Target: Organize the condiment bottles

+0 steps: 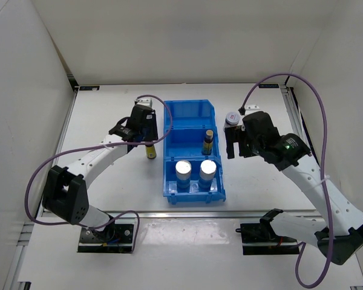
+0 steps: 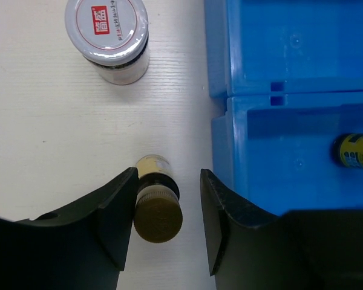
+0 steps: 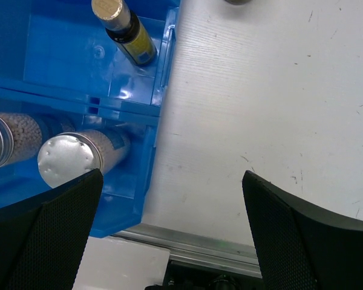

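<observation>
The left gripper (image 2: 167, 181) fills the bottom of its wrist view. Its black fingers (image 2: 118, 211) are spread and straddle a slim yellow-labelled bottle (image 2: 158, 211) that stands upright on the table (image 1: 103, 115). The bottle's brown cap sits close against the left finger, with a clear gap to the right one. Whether the left finger touches it cannot be told. Farther out on the table, well apart from the bottle, stands a pale-lidded jar (image 2: 109, 33) with a red-ringed label on its lid. Just to the right runs the outer wall of the blue divided bin (image 2: 278, 60).

From above, the bin (image 1: 169, 130) lies between the arms. Its near compartment holds the two white-blue cylinders (image 1: 183, 171), upright and side by side, silver tops up. The middle compartment holds the second slim bottle (image 1: 208, 142), against its right side.

The right gripper (image 3: 170, 175) hangs over bare table just beside the bin's right wall, its fingers wide apart with nothing between them. The other jar (image 1: 232, 118) stands on the table just beyond it.
</observation>
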Robot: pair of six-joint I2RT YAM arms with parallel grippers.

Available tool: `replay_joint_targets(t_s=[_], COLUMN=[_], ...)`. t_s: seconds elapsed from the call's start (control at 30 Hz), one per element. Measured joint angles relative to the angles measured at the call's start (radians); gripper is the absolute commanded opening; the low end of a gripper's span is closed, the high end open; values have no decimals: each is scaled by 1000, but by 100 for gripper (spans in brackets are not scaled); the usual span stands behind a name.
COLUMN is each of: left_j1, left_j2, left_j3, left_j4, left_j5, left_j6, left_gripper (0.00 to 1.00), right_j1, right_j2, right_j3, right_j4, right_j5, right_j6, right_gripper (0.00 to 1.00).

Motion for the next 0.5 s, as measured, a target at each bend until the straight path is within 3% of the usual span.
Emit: replay_joint_targets(t_s=[0.23,0.5], left_j1=[-19,-26], left_j2=[0,0], left_j3=[1,6], left_j4=[-12,-34], left_j5=[0,-14], left_j6=[3,-2], left_gripper=[61,58], right_j1=[0,0], right_j2=[-29,-47], right_j3=[-25,-35], right_j4=[-3,-6], right_j5=[8,19], right_j6=[0,0], right_gripper=[99,99])
